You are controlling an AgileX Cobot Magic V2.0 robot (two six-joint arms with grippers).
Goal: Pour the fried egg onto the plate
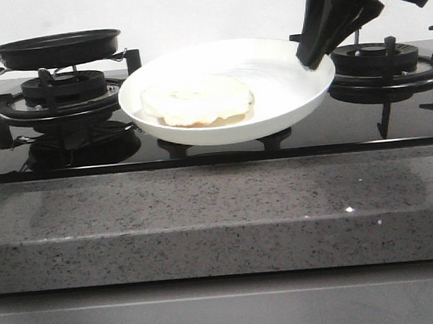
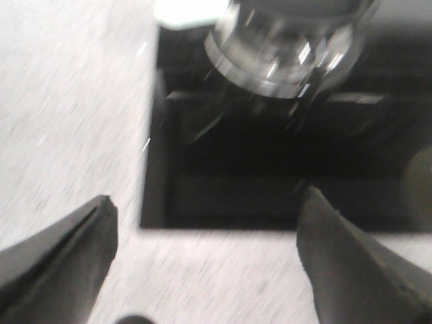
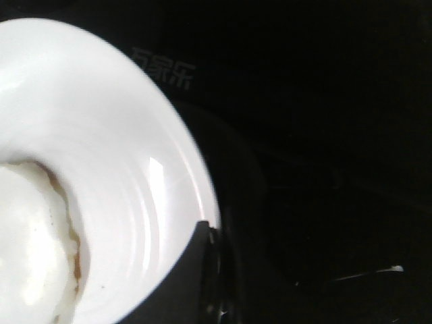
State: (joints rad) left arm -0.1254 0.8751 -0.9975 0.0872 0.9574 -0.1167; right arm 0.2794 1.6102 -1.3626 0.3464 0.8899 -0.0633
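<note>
The white plate (image 1: 284,65) hangs a little above the black hob between the two burners, slightly tilted. The fried egg (image 1: 196,101), white with browned edges, lies on its left half. My right gripper (image 1: 310,59) is shut on the plate's right rim. In the right wrist view one dark finger (image 3: 202,270) lies over the plate's rim (image 3: 121,135), and the egg (image 3: 27,229) shows at the edge. My left gripper (image 2: 208,202) is open and empty over the pale countertop by the hob's corner. It is out of the front view.
The black frying pan (image 1: 56,48) sits on the left burner (image 1: 66,92), its pale handle pointing left. The right burner (image 1: 386,60) stands behind my right gripper. A grey stone counter edge (image 1: 221,215) runs along the front. The left wrist view is blurred.
</note>
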